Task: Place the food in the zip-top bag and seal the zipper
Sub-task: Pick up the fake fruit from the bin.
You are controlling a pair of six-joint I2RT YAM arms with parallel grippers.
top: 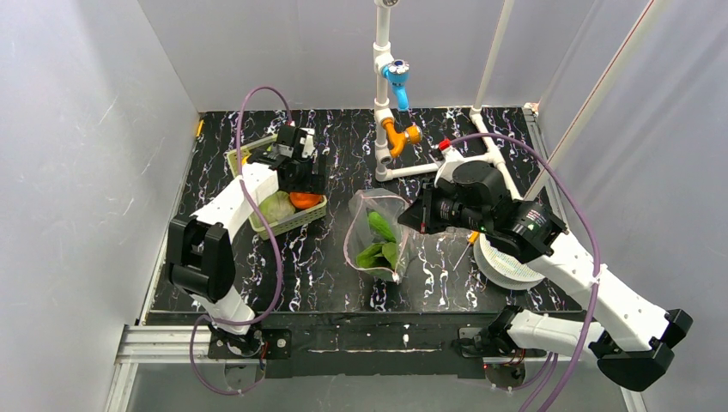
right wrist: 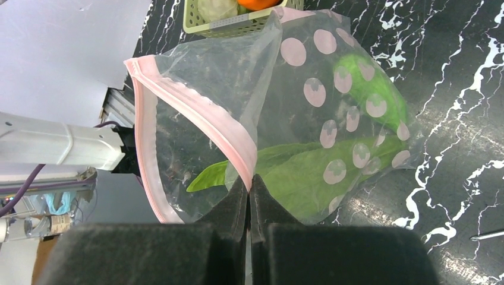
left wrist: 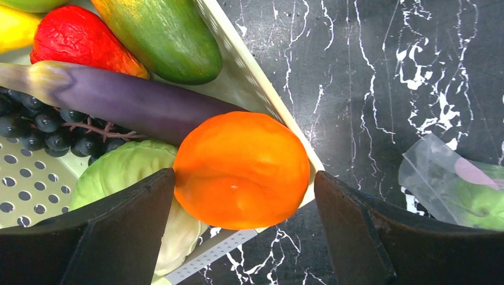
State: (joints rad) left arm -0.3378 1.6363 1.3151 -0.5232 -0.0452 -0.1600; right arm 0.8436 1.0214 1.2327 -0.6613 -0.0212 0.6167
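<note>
On the table, the bag, greens inside, is held by the right gripper, clamped on its zipper, so its mouth gapes. In the basket, an orange is straddled by the left gripper, jaws parted, likely for pickup.

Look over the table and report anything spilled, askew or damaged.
Nothing is spilled or broken. One oddity: the orange rides high in the corner of the basket, hiding its rim, between the open fingers of the left gripper. The shut right gripper holds the bag up, mouth open, greens inside.
</note>
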